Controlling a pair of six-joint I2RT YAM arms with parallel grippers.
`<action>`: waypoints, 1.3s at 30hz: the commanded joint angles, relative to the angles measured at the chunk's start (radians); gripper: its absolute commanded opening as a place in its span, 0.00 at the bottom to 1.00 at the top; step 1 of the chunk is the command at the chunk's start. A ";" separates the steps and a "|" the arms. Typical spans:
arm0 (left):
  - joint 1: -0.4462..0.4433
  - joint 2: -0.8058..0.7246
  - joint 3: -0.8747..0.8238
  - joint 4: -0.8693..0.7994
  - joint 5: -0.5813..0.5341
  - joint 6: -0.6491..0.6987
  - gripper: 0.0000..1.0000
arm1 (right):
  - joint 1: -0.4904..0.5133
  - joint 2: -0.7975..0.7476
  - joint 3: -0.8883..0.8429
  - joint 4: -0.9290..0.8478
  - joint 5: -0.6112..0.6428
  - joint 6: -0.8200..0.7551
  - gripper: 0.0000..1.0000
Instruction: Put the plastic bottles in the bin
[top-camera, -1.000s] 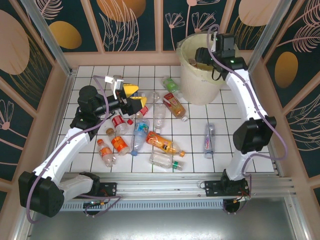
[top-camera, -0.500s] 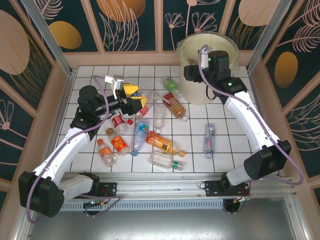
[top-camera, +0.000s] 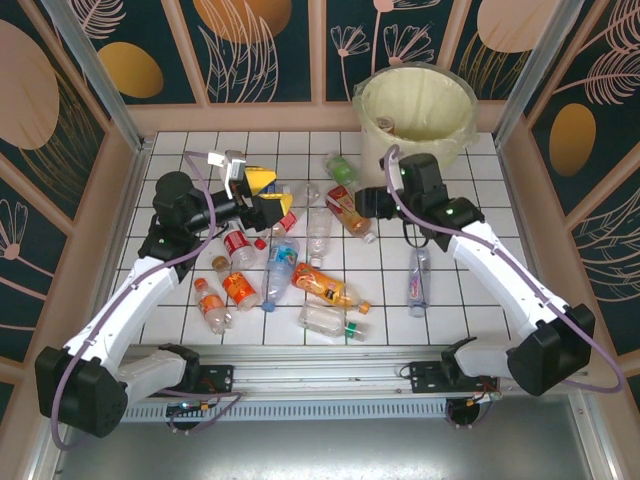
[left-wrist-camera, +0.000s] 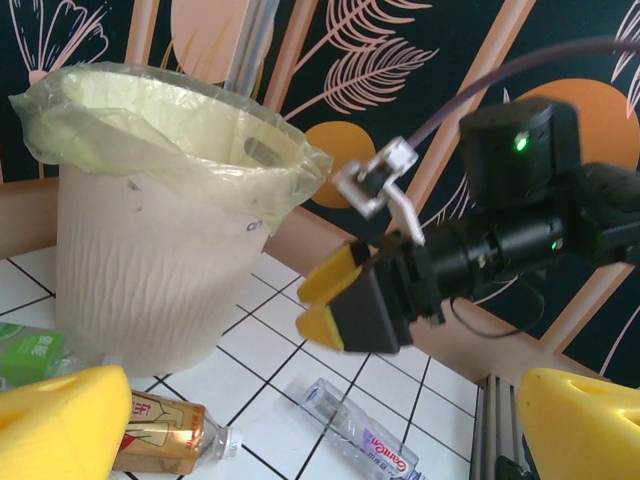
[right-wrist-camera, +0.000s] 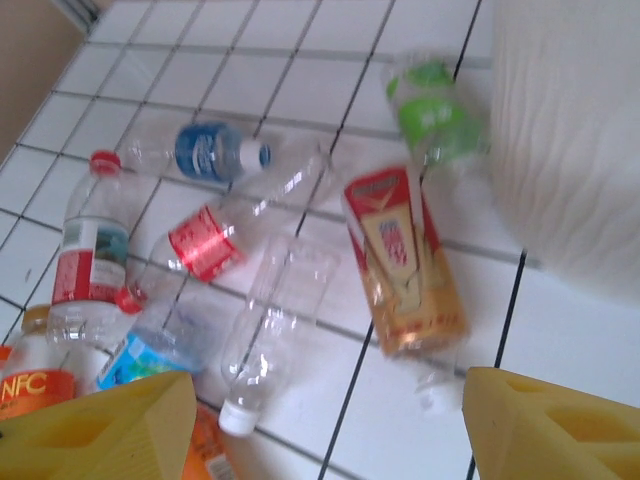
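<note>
Though they're clear, bottles (top-camera: 323, 285) (several crushed) lie scattered.

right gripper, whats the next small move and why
Probably lower straight down onto the amber bottle with the red label. The right gripper hovers open and empty above it, and the bottle lies flat on the tiles between the fingers in the wrist view, close beside the bin.
</note>
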 joint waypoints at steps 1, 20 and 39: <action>-0.006 -0.026 0.031 0.004 0.001 0.020 0.98 | 0.036 -0.033 -0.092 0.096 -0.020 0.181 0.73; -0.006 -0.032 0.026 0.020 0.013 0.011 0.99 | 0.243 0.245 -0.246 0.447 0.077 0.473 0.80; -0.007 -0.036 0.032 0.001 0.010 0.028 0.99 | 0.266 0.587 -0.039 0.473 0.127 0.469 0.87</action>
